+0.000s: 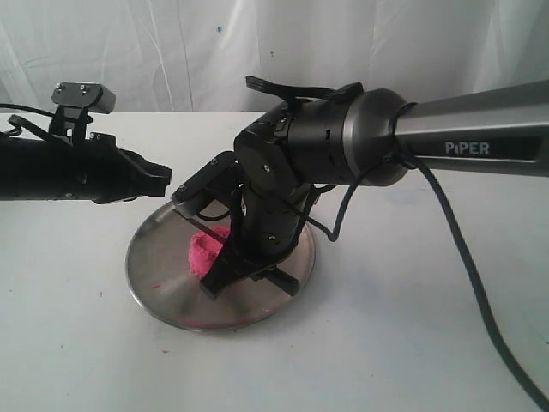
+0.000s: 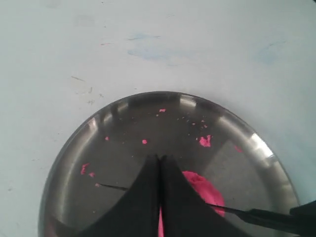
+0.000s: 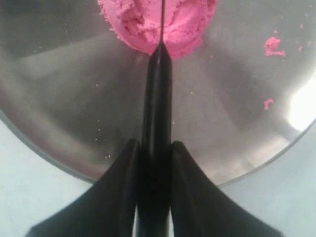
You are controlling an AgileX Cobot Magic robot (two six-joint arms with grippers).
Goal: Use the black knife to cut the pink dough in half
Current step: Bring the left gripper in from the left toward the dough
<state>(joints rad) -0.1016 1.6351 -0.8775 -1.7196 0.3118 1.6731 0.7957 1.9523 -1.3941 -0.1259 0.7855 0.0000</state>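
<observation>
The pink dough lies as one rough lump near the middle of a round steel plate. My right gripper reaches down over the plate, shut on the handle of the black knife. In the right wrist view the handle runs out between the fingers, and the thin blade is held edge-on above the dough. My left gripper hovers above the plate's left part, shut and empty. The left wrist view shows its tips pressed together, with the dough and the knife blade beneath.
Small pink crumbs are scattered over the plate, some near its rim. The plate sits on a white table with a white curtain behind. A black cable hangs from the right arm to the table.
</observation>
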